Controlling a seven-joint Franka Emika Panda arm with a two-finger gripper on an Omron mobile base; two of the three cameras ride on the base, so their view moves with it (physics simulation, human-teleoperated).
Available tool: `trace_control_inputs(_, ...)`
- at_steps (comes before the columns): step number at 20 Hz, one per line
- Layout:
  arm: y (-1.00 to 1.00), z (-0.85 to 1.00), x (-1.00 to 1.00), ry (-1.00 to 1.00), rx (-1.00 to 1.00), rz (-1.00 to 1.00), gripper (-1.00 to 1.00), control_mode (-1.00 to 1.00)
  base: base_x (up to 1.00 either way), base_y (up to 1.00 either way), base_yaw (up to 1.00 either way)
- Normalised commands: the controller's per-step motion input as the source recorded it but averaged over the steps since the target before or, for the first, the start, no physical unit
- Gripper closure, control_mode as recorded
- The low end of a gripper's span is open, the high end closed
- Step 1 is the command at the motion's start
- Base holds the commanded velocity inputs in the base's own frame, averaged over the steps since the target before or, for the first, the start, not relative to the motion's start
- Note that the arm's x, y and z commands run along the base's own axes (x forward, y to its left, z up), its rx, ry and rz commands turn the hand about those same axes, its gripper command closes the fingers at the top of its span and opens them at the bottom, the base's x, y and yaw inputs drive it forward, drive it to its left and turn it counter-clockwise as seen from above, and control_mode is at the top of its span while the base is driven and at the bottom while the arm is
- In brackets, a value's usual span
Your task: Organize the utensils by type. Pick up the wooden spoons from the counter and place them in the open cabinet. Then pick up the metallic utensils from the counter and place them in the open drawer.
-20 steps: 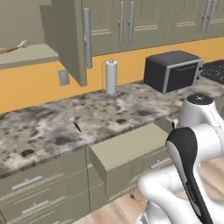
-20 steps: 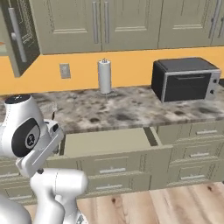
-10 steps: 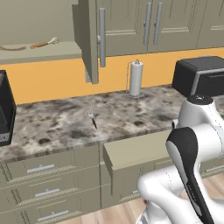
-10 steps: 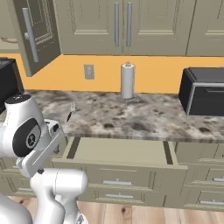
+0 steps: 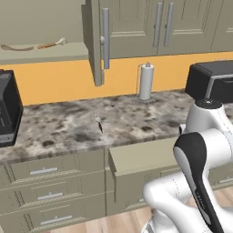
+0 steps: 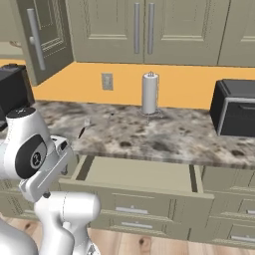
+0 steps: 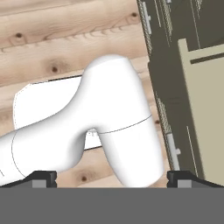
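Note:
Two wooden spoons lie on the shelf of the open cabinet: a darker brown one and an orange-brown one with a pale bowl. The cabinet door with its long grey bar handle stands swung out. On the mottled counter lies a fork with silver tines and a dark handle, also seen from the right. A tiny grey mark behind it is too small to identify. The wide drawer is pulled out, its inside bare. My gripper is open, pointing down at the wooden floor beside the drawer fronts.
A paper towel holder stands at the back of the counter. A black oven-like box sits to the right, another black appliance to the left. My folded white arm stands in front of the drawer.
The whole scene has slid to the right in both base views, so the camera has moved left along the counter. The fork, spoons and drawer keep their places. The gripper stays open.

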Motion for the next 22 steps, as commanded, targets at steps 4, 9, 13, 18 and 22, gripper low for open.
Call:
trace_control_inputs(4,0.00,0.00,0.00,0.00,0.00,0.00,-1.00,1.00,0.00,-0.50,0.08)
trace_control_inputs(9,0.00,0.00,0.00,0.00,0.00,0.00,-1.00,1.00,0.01,-0.36,0.05)
trace_control_inputs(13,0.00,0.00,0.00,0.00,0.00,0.00,-1.00,1.00,0.09,-0.22,0.01)
trace_control_inputs(18,-0.03,0.00,0.14,-0.08,0.00,0.00,-1.00,-1.00,0.07,-0.05,0.00)
trace_control_inputs(22,0.00,0.00,0.38,-0.19,0.01,-0.01,-1.00,-1.00,0.00,0.00,0.00)
